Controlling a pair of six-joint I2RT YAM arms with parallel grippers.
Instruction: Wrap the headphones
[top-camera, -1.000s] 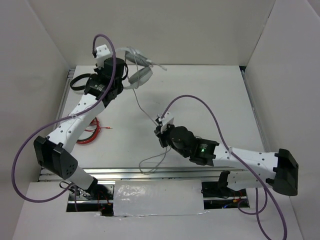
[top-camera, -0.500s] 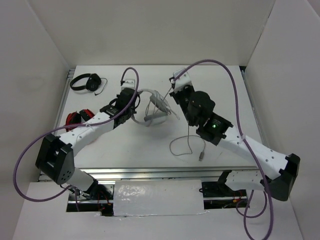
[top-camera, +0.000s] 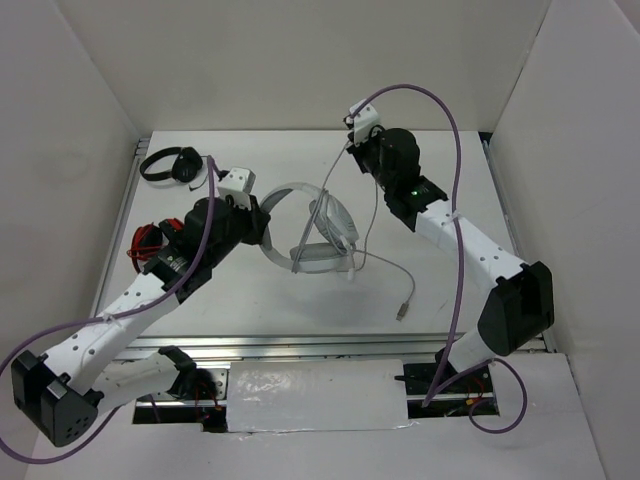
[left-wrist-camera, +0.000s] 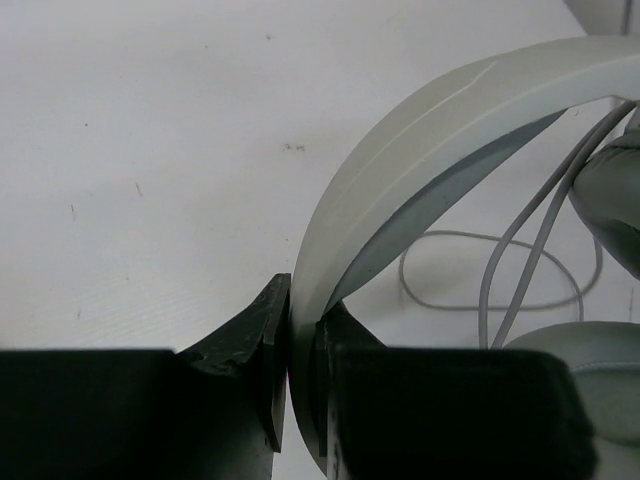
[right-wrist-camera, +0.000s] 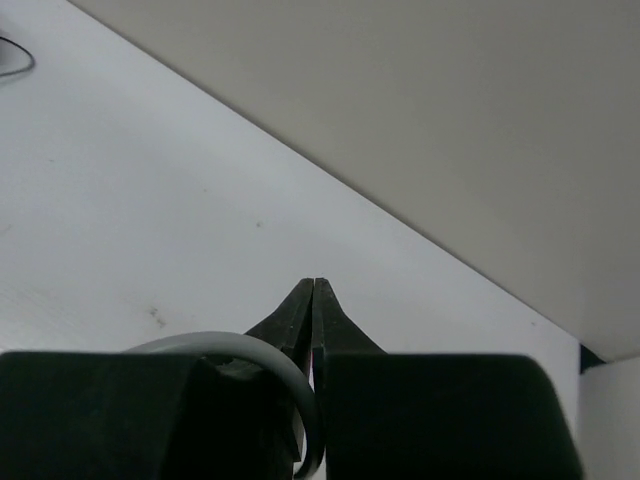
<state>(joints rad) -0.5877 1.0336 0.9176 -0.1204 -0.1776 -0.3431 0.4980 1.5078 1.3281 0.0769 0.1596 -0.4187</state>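
Observation:
The light grey headphones (top-camera: 318, 228) hang in mid-table, their headband (left-wrist-camera: 450, 110) arching up and right. My left gripper (top-camera: 256, 224) (left-wrist-camera: 300, 302) is shut on the middle of the headband. Two earcups (left-wrist-camera: 612, 200) show at the right edge of the left wrist view. The thin grey cable (top-camera: 372, 215) runs from the earcups up to my right gripper (top-camera: 350, 143) near the back wall, then down to the metal plug (top-camera: 402, 312) on the table. In the right wrist view the right gripper (right-wrist-camera: 314, 283) is shut, with the cable (right-wrist-camera: 290, 375) curving in between the finger bases.
Small black headphones (top-camera: 170, 165) lie at the back left corner. A red wire bundle (top-camera: 148, 240) sits at the left edge beside my left arm. White walls close in the back and both sides.
My left arm has carried the headphones from the back left to mid-table. My right arm has swung from the front to the back wall, drawing the cable up with it.

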